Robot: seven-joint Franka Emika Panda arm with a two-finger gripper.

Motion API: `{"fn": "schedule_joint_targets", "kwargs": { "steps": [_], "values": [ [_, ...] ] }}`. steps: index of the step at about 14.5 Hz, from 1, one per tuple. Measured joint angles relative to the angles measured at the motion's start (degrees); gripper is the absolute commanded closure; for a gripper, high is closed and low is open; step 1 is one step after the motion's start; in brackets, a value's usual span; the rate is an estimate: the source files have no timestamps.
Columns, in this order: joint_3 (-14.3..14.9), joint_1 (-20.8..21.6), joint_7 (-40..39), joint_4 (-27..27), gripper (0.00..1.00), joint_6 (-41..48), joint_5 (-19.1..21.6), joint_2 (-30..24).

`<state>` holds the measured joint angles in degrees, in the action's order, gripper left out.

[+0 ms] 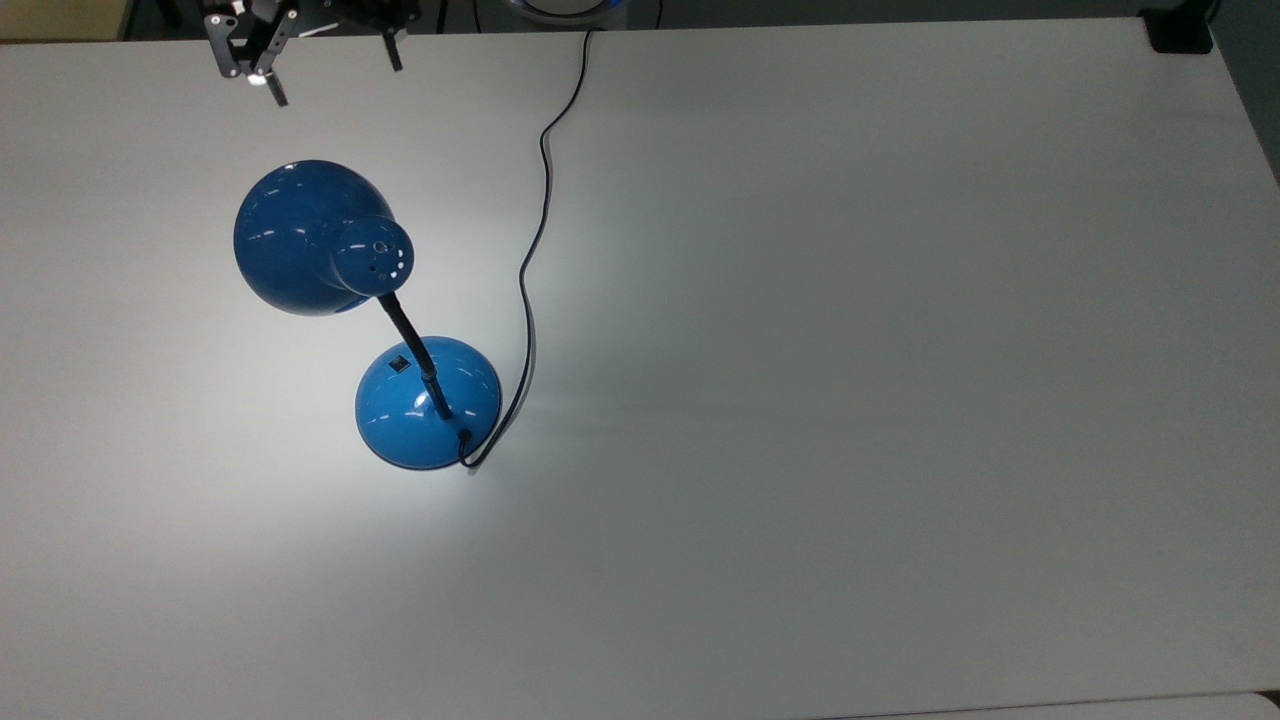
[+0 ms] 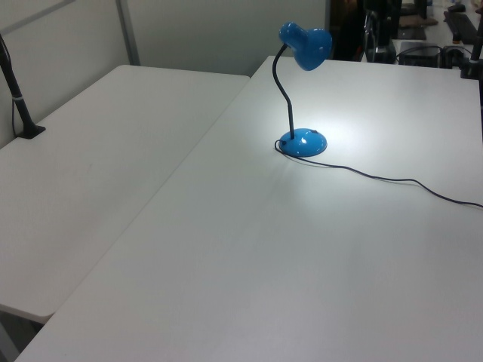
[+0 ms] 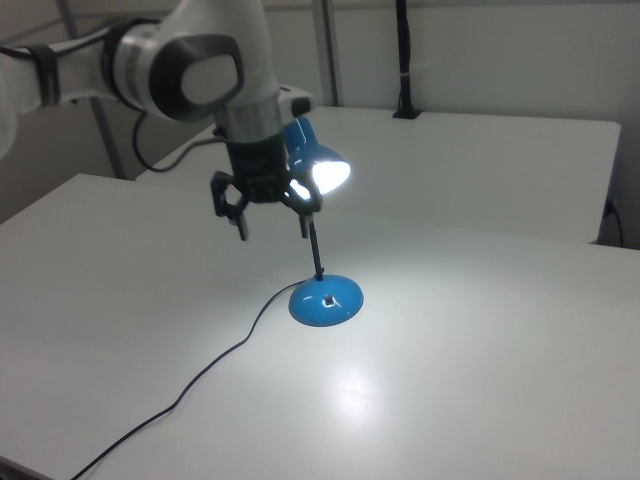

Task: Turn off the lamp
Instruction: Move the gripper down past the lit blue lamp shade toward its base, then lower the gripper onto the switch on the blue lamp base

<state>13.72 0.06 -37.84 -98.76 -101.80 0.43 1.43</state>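
The lamp is lit and stands on the white table (image 1: 850, 400). Its blue domed shade (image 1: 300, 238) leans toward the top view's left on a black neck, above the round blue base (image 1: 428, 402). A small black switch (image 1: 399, 364) sits on the base, and the black cord (image 1: 530, 260) runs to the table's far edge. A bright pool of light lies around the base (image 2: 303, 142). My gripper (image 1: 335, 72) hangs open and empty beyond the shade. In the right view the gripper (image 3: 272, 230) is in the air just left of the glowing shade (image 3: 318, 165), above the base (image 3: 326, 301).
The cord (image 3: 200, 380) trails across the table toward the right view's lower left. A second white table (image 2: 90, 173) adjoins on the left view's left, with a black post (image 2: 19, 98) clamped to it. A black clamp (image 1: 1180, 35) sits at the top view's far right corner.
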Motion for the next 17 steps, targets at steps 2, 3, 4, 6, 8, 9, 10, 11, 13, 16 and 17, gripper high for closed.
{"fn": "schedule_joint_targets", "kwargs": {
  "steps": [2,3,4,6,8,9,10,11,13,16,17],
  "values": [
    [0.0,-1.2,0.1,-1.6,0.78,-5.7,0.0,2.8],
    [0.0,-1.7,0.9,-1.9,0.98,-7.6,0.1,4.0],
    [0.0,-2.0,2.7,-2.1,1.0,-9.2,0.3,5.3],
    [0.0,-2.2,8.4,-2.3,1.0,-12.8,0.8,7.5],
    [-0.3,-2.2,12.7,-3.2,1.0,-17.4,0.9,9.4],
    [-0.4,-2.1,13.9,-4.0,1.0,-20.2,1.0,10.3],
    [-0.4,-2.1,14.8,-4.8,1.0,-22.9,1.9,11.1],
    [-0.4,-2.2,15.3,-5.6,1.0,-25.2,4.0,11.8],
    [-0.4,-2.2,15.6,-6.4,1.0,-28.3,8.9,13.4],
    [-0.4,-2.1,15.6,-6.6,1.0,-32.0,15.3,16.1],
    [-0.5,-2.1,15.6,-6.6,1.0,-33.3,17.1,16.8]
  ]
}}
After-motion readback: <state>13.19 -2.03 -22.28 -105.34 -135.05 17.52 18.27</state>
